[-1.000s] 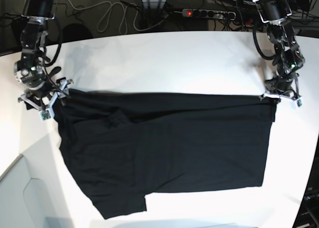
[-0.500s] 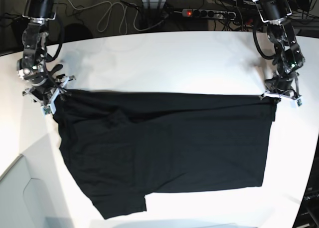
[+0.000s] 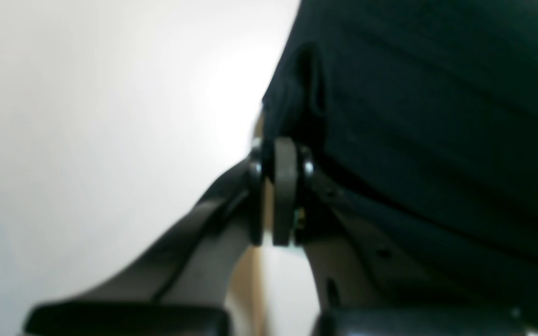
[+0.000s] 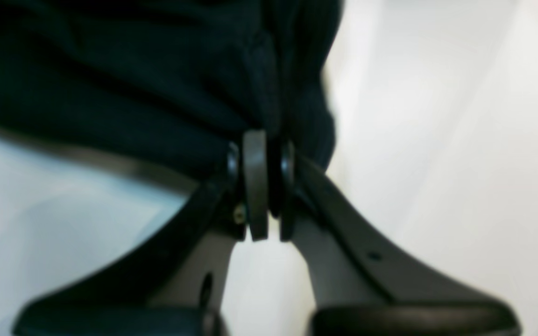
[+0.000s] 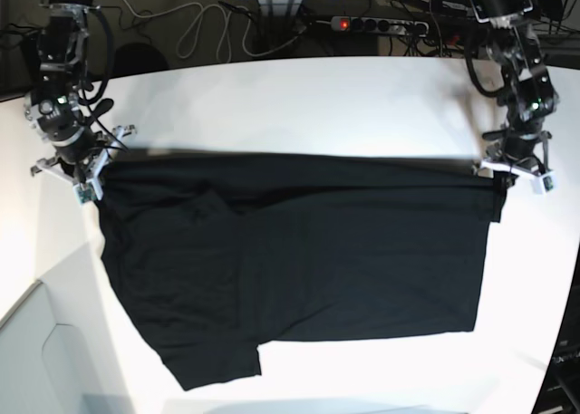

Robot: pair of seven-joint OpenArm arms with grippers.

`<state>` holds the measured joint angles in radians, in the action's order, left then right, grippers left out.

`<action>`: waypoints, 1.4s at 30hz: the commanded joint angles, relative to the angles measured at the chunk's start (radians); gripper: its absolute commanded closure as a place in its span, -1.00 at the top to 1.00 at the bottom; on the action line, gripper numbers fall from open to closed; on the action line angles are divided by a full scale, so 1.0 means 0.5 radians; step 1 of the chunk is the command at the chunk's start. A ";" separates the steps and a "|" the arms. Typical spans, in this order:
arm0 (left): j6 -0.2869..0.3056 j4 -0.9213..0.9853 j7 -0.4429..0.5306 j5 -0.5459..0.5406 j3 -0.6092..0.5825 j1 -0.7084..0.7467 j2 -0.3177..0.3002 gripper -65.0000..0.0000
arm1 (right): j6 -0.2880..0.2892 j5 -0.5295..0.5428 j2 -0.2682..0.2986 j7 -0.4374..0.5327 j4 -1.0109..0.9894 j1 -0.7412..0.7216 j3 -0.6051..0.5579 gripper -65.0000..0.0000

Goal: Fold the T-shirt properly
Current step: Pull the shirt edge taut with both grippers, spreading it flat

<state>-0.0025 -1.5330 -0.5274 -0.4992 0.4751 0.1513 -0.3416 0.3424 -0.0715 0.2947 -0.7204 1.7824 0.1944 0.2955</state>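
Both my jaws are clamped on the T-shirt (image 5: 299, 260), left gripper (image 5: 510, 167) and right gripper (image 5: 91, 169) at its near corners. It lies across the desk (image 5: 308, 101), edge apparently taut between them, body trailing away from me.

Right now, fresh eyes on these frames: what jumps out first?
A big black T-shirt sprawls across most of the white table, plain side up, its near edge pulled into a straight line. At each end of that edge a gripper is shut on a corner: the right gripper at the base view's left, the left gripper at its right.
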 commanded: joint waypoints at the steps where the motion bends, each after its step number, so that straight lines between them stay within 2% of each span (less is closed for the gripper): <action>1: 0.000 -0.066 0.050 -0.007 0.015 -0.019 -0.039 -1.00 | 0.016 0.000 0.029 -0.018 0.082 -0.031 0.015 -0.99; 9: -0.009 -0.106 0.031 -0.007 0.012 -0.123 -0.147 -1.00 | 0.016 0.000 0.075 -0.396 0.227 -0.396 0.024 -0.99; 12: -0.003 -0.096 -0.147 -0.007 0.018 -0.215 -0.178 -1.00 | 0.016 0.000 0.124 -0.519 0.223 -0.525 0.018 -0.99; 15: 0.000 -0.106 -0.263 -0.007 0.018 -0.246 -0.174 -1.00 | 0.016 0.003 0.124 -0.571 0.233 -0.556 0.018 -0.99; 21: 0.000 -0.096 -0.272 -0.013 0.027 -0.144 -0.119 -1.00 | 0.016 0.003 0.112 -0.552 0.233 -0.332 0.018 -0.99; 28: 0.003 -0.090 -0.291 -0.013 0.276 0.043 0.022 -1.00 | 0.016 0.006 0.060 -0.448 0.236 -0.010 0.018 -0.99; 37: 0.003 -0.090 -0.276 -0.022 0.300 0.221 0.025 -1.00 | 0.020 0.006 0.035 -0.387 0.236 0.263 0.012 -0.98; 39: 0.003 -0.090 -0.276 -0.022 0.303 0.248 0.025 -1.00 | 0.099 0.006 0.035 -0.390 0.236 0.300 0.012 -0.97; 42: 0.003 -0.103 -0.285 -0.022 0.303 0.285 0.025 -1.00 | 0.283 0.000 0.029 -0.387 0.236 0.334 0.031 -0.75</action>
<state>0.0040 -1.5650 -0.6853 -0.5083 0.6147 0.2890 -0.3119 0.4679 -0.0685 0.2962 -0.9222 1.8812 0.3637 0.2993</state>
